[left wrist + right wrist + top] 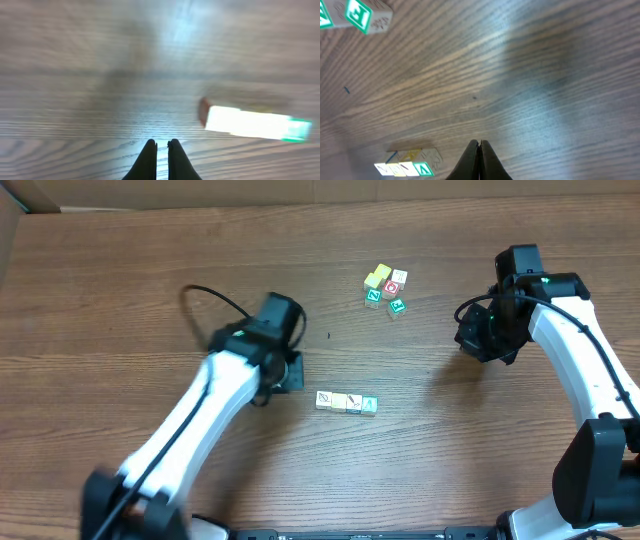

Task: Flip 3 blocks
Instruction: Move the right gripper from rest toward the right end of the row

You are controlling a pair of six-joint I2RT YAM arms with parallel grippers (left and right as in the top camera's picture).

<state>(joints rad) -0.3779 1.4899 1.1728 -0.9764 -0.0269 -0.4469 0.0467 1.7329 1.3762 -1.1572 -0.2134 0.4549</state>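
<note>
Evidently blocks [346,402] form left-right row.

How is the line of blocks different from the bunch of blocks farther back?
The row of blocks sits in a straight line; the cluster of blocks is a loose clump. The cluster holds a red-topped cube; the row has none. Both show white, yellow and green tops.

Four small wooden alphabet cubes [346,402] are laid touching in a straight row. White and cream faces are turned up, and the rightmost cube [371,404] is green-marked. Farther back, well apart from the row, a loose cluster is formed by two cream-yellow cubes [378,277], a white-faced cube [400,277], a red-faced cube, a green-faced cube [373,297] and a second green-faced cube [397,306].
</note>
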